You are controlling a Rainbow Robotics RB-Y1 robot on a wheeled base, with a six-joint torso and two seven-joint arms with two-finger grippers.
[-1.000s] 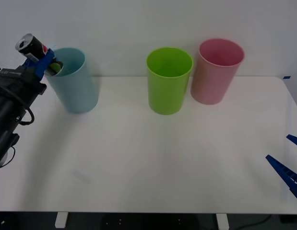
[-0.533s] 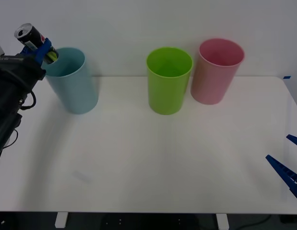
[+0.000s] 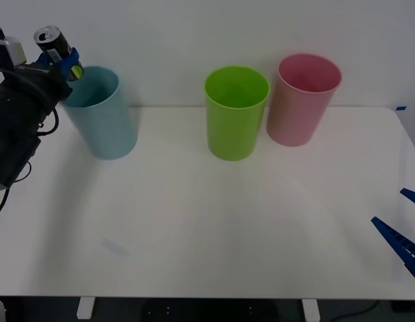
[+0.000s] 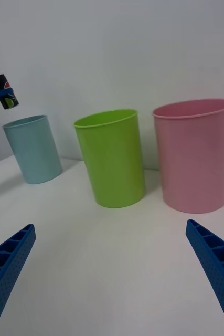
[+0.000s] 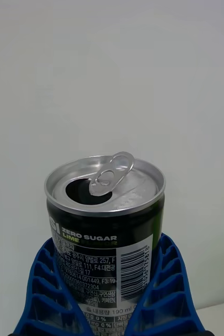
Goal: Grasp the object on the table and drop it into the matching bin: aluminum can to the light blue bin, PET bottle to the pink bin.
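Left gripper (image 3: 65, 65): blue ribbed fingers (image 5: 49, 283) closed on either side of the can (image 5: 105, 220), pads pressed to its dark printed wall below the silver top, whose pull tab stands raised over an open mouth. In the front view the can (image 3: 54, 45) is tilted, silver top toward the far left, and is held in the air at the far-left rim of the blue bin (image 3: 103, 117), above rim height and clear of the table (image 3: 214, 221); whether it hangs over the bin's mouth or just beside it cannot be told. The right wrist view shows the same can (image 4: 3, 92) raised above and to one side of the blue bin (image 4: 34, 149). The blue bin stands at the table's far left, well apart from the green bin (image 3: 236, 113), which stands near the far centre with the pink bin (image 3: 302, 99) just beside it on the right. Right gripper (image 3: 407, 231): at the table's near right edge, fingers (image 4: 7, 268) spread wide apart with nothing between them.
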